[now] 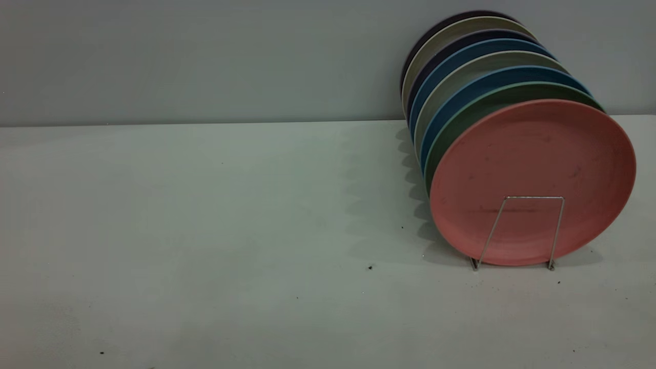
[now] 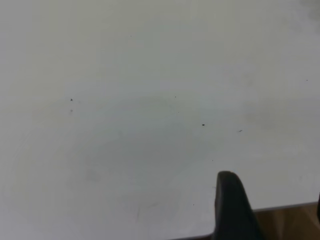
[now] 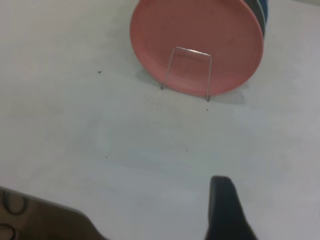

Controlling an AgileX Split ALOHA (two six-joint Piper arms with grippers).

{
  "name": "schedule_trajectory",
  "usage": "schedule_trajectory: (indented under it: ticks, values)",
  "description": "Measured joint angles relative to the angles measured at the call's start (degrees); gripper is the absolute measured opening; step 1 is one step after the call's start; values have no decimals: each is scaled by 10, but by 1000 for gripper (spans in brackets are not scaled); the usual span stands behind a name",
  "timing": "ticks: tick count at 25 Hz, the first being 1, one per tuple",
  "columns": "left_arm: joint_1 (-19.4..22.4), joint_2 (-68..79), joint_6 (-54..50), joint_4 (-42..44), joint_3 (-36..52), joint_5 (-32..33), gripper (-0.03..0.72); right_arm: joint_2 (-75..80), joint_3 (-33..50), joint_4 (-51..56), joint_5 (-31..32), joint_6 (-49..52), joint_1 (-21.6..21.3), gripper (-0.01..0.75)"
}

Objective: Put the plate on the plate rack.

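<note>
The salmon-pink plate stands upright at the front of a row of several plates, right of centre near the back wall. It sits just behind the front loop of the silver wire plate rack. The right wrist view shows the plate and the rack loop some way off. My right gripper is over bare table, well short of the plate, open and empty; one dark finger shows. My left gripper is open and empty above the table edge, with one finger in view. Neither arm shows in the exterior view.
Behind the pink plate stand a mint-green plate, blue plates and pale and dark ones, all leaning the same way. The white table runs to the left of the rack. Its edge and a wooden floor show in the left wrist view.
</note>
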Motion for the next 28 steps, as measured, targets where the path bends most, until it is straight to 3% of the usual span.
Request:
schedule_trajectory:
  ticks: [8, 18, 28]
  values:
    - [0, 0, 0, 0, 0, 0, 435, 0, 0, -39, 1, -5, 0, 460]
    - [0, 0, 0, 0, 0, 0, 435, 0, 0, -116, -2, 97, 0, 460]
    - [0, 0, 0, 0, 0, 0, 435, 0, 0, -120, -2, 105, 0, 460]
